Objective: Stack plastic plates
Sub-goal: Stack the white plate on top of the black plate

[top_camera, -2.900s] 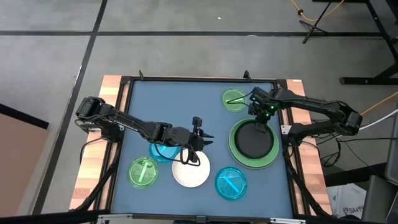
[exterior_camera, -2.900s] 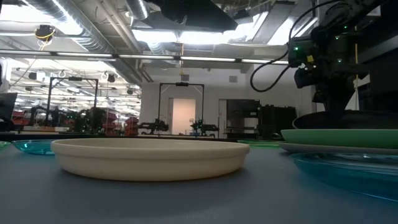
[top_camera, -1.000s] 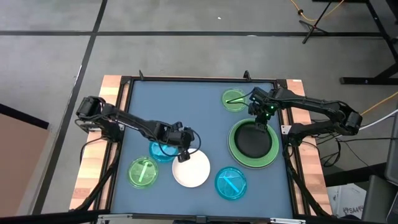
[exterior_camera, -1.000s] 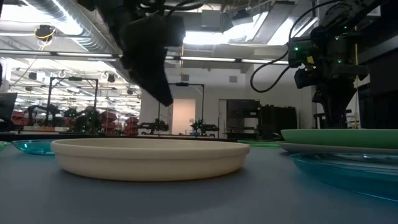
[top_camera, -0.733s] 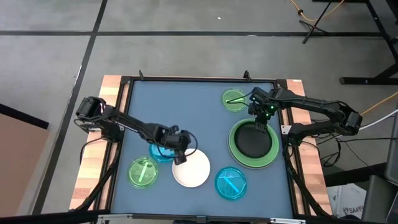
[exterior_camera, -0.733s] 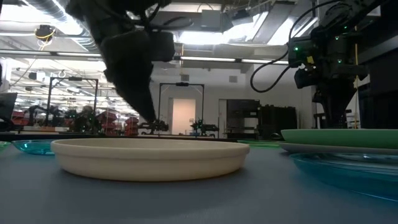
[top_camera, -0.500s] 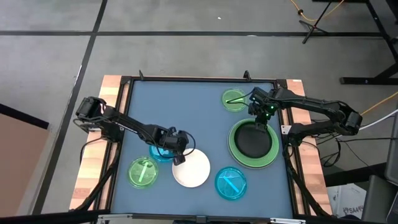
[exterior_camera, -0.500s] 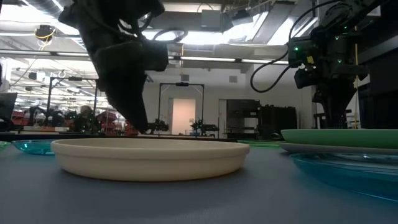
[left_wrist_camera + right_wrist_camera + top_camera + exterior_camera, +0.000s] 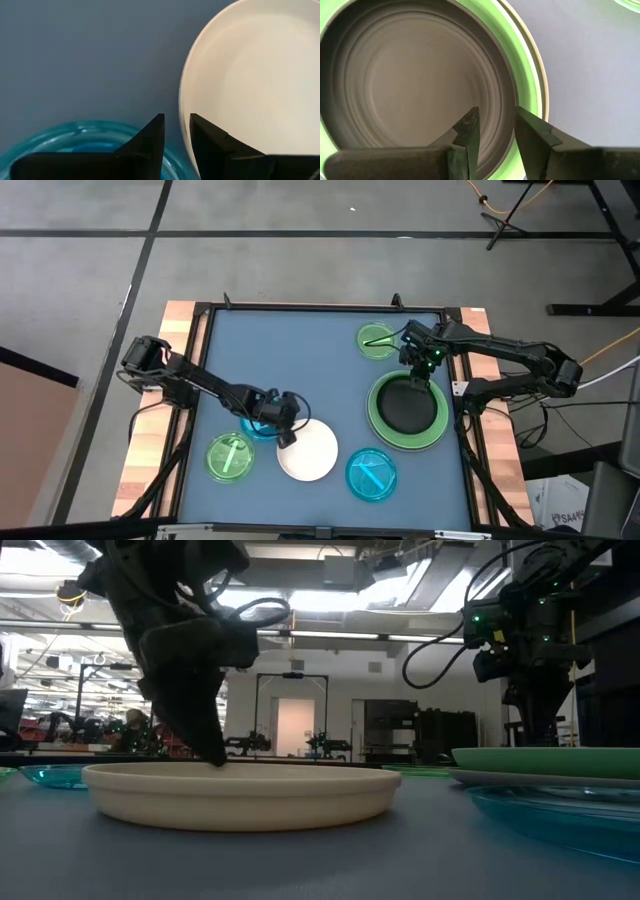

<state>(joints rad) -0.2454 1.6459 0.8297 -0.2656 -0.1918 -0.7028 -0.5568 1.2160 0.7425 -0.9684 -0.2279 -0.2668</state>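
Observation:
A white plate [image 9: 312, 452] rests flat on the blue table, near the middle of its front. My left gripper [image 9: 286, 437] is open and low at this plate's left rim [image 9: 183, 107]. One finger is over the plate and the other is outside it. A small blue plate [image 9: 258, 427] lies just left of it, under the arm. At the right, a black plate [image 9: 407, 406] sits inside a large light green plate [image 9: 375, 415]. My right gripper [image 9: 413, 377] is open over the black plate's far rim [image 9: 509, 100]. My left gripper points steeply down, with its fingertips [image 9: 214, 758] at the height of the white plate's rim. I cannot tell whether they touch it.
A small green plate [image 9: 230, 457] lies at the front left and another [image 9: 377, 340] at the far right. A second small blue plate [image 9: 371, 473] lies at the front right. A dark frame [image 9: 200, 380] borders the table. Bare blue surface shows at the far left.
My left gripper has come down and toward the table's near edge, a little to the left, from above the white plate's far side to its left rim. It has rolled somewhat on the way. The plates have not moved.

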